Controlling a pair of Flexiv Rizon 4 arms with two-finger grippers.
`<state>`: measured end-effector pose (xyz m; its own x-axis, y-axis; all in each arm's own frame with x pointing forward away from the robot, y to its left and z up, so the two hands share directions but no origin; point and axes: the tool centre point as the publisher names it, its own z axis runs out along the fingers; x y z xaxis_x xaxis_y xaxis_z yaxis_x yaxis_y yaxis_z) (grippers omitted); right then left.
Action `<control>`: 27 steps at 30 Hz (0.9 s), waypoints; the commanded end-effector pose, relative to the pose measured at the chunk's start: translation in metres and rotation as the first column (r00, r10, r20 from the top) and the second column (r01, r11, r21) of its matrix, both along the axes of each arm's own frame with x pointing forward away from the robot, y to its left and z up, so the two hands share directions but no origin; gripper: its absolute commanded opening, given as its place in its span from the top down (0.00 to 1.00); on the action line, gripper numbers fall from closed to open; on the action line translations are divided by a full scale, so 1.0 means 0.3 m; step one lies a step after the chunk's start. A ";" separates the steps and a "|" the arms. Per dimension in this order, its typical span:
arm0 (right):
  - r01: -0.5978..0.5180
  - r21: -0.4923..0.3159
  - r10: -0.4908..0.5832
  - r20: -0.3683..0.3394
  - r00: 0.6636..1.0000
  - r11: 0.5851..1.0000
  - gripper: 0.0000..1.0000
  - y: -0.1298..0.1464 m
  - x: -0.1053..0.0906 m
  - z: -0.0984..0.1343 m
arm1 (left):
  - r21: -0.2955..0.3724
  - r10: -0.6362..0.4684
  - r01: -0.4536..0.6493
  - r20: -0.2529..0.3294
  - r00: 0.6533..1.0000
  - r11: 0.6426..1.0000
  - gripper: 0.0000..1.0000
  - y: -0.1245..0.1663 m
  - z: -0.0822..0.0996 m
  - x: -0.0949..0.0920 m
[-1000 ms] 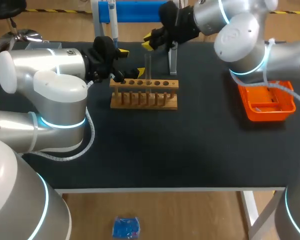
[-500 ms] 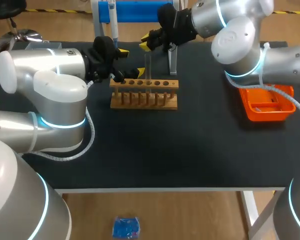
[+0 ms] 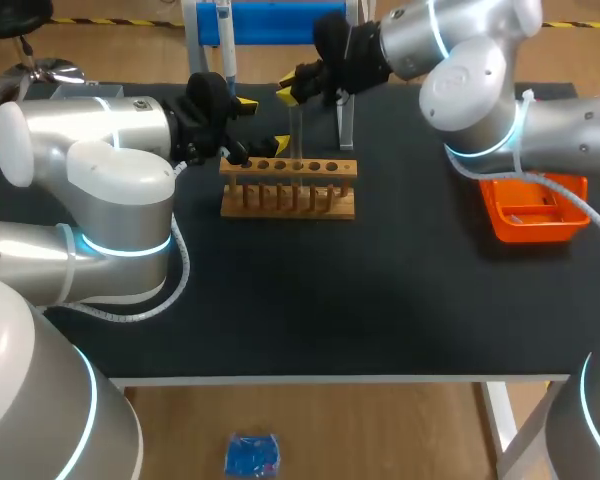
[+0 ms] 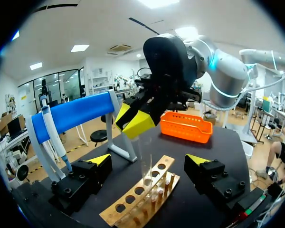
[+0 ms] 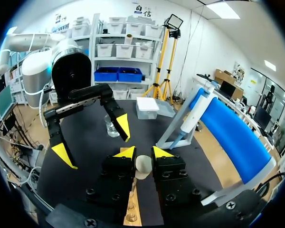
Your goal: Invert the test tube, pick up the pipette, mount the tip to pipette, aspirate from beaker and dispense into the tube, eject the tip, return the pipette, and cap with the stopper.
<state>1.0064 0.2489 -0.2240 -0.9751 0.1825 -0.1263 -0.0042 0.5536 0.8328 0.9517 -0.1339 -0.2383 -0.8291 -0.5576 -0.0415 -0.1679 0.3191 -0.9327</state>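
A clear test tube (image 3: 296, 135) stands upright in the wooden rack (image 3: 288, 190). My right gripper (image 5: 142, 153) hangs just above the tube's mouth, shut on a beige stopper (image 5: 142, 165). From the left wrist view the right gripper (image 4: 133, 122) sits over the tube (image 4: 145, 164). My left gripper (image 4: 147, 161) is open beside the rack (image 4: 133, 209), its yellow tips either side of the tube without touching it; in the head view the left gripper (image 3: 263, 124) is at the rack's left end. The pipette (image 3: 225, 45) hangs on the blue stand (image 3: 280, 22).
An orange tray (image 3: 536, 208) lies at the right of the table. A glass beaker (image 5: 111, 126) and a white box (image 5: 147, 107) stand beyond the rack in the right wrist view. The stand's white leg (image 3: 346, 120) rises just behind the rack.
My right arm has shifted slightly to the left, carrying the stopper closer over the tube. The left arm and the tube have not moved.
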 end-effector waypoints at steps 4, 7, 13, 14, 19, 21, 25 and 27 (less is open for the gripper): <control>0.001 -0.009 -0.001 -0.005 1.000 1.000 1.00 0.000 0.002 -0.008 | 0.001 -0.004 0.004 -0.003 1.000 1.000 0.00 0.002 0.001 0.003; 0.002 -0.009 -0.002 -0.008 1.000 1.000 1.00 -0.003 -0.001 -0.010 | 0.001 -0.004 0.004 -0.003 1.000 1.000 0.00 0.002 0.001 0.003; 0.000 -0.010 0.000 -0.013 1.000 1.000 1.00 -0.004 -0.009 -0.020 | 0.001 -0.004 0.004 -0.003 1.000 1.000 0.00 0.002 0.001 0.003; 0.000 -0.010 0.000 -0.014 1.000 1.000 1.00 -0.004 -0.009 -0.020 | 0.001 -0.004 0.004 -0.003 1.000 1.000 0.00 0.002 0.001 0.003; 0.001 -0.004 -0.001 -0.017 1.000 1.000 1.00 -0.005 -0.010 -0.019 | 0.001 -0.004 0.004 -0.003 1.000 1.000 0.00 0.002 0.001 0.003; 0.001 -0.002 -0.001 -0.016 1.000 1.000 1.00 -0.005 -0.012 -0.012 | 0.001 -0.004 0.004 -0.003 1.000 1.000 0.00 0.002 0.001 0.003; 0.002 0.003 -0.002 -0.023 1.000 1.000 1.00 -0.005 -0.013 -0.007 | 0.001 -0.004 0.004 -0.003 1.000 1.000 0.00 0.002 0.001 0.003; 0.006 0.005 -0.006 -0.035 0.999 1.000 1.00 -0.005 -0.015 -0.012 | 0.001 -0.004 0.004 -0.003 1.000 1.000 0.00 0.002 0.001 0.003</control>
<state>1.0027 0.2486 -0.2280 -0.9776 0.1884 -0.0941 0.0246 0.5461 0.8373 0.9517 -0.1339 -0.2383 -0.8291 -0.5576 -0.0415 -0.1679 0.3191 -0.9327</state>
